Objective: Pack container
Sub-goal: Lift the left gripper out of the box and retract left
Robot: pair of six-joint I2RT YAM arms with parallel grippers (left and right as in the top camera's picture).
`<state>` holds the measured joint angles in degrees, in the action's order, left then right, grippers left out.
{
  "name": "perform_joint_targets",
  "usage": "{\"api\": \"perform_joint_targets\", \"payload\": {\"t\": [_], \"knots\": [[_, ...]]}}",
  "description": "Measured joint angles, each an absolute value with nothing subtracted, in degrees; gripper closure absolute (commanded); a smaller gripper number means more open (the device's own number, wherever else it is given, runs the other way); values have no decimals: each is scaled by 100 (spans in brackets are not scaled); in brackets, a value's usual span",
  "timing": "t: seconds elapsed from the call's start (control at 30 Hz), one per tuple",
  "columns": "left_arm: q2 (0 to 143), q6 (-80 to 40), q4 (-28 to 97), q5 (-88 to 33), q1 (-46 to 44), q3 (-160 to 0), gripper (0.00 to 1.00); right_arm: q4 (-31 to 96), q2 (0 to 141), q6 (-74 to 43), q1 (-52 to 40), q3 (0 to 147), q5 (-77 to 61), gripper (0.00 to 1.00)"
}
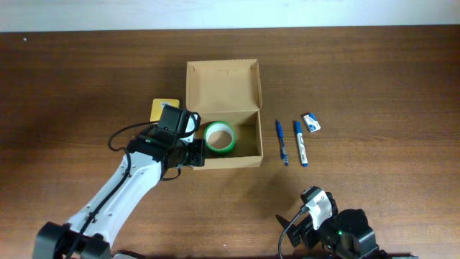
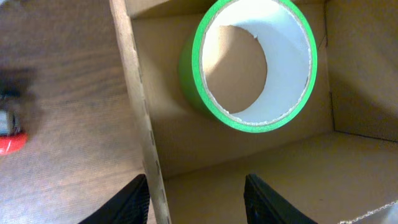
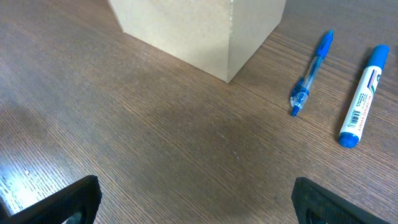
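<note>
The container (image 1: 223,72) is a tan cardboard box standing open in the middle of the table, lid flap folded back. A green tape roll (image 1: 208,138) lies inside against its left wall and shows close up in the left wrist view (image 2: 286,68). My left gripper (image 1: 195,152) (image 2: 196,186) is open and straddles that left wall (image 2: 140,118). One finger (image 2: 134,199) is outside the box and the other (image 2: 261,196) inside, and it holds nothing. My right gripper (image 1: 307,214) (image 3: 199,199) hangs wide open over bare wood near the front edge.
Right of the container lie a blue pen (image 1: 281,142) (image 3: 309,74), a blue marker (image 1: 300,142) (image 3: 364,96) and a small white-and-blue eraser (image 1: 311,121). A small yellow box (image 1: 164,108) sits left of the container. A red-and-black item (image 2: 9,142) lies beside my left gripper.
</note>
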<state>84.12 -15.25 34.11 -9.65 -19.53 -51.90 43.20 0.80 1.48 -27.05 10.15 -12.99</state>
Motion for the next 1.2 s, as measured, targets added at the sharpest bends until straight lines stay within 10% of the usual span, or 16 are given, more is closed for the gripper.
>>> {"api": "perform_joint_targets", "payload": {"t": [0.7,1.2], "knots": [[4584,-1564,5857,353,-1959,-5793,44,4318,80,143,-2705,1015,-1299,1],[4313,-1566,6519,819,-1959,-5793,44,4318,80,143,-2705,1015,-1299,1]]}}
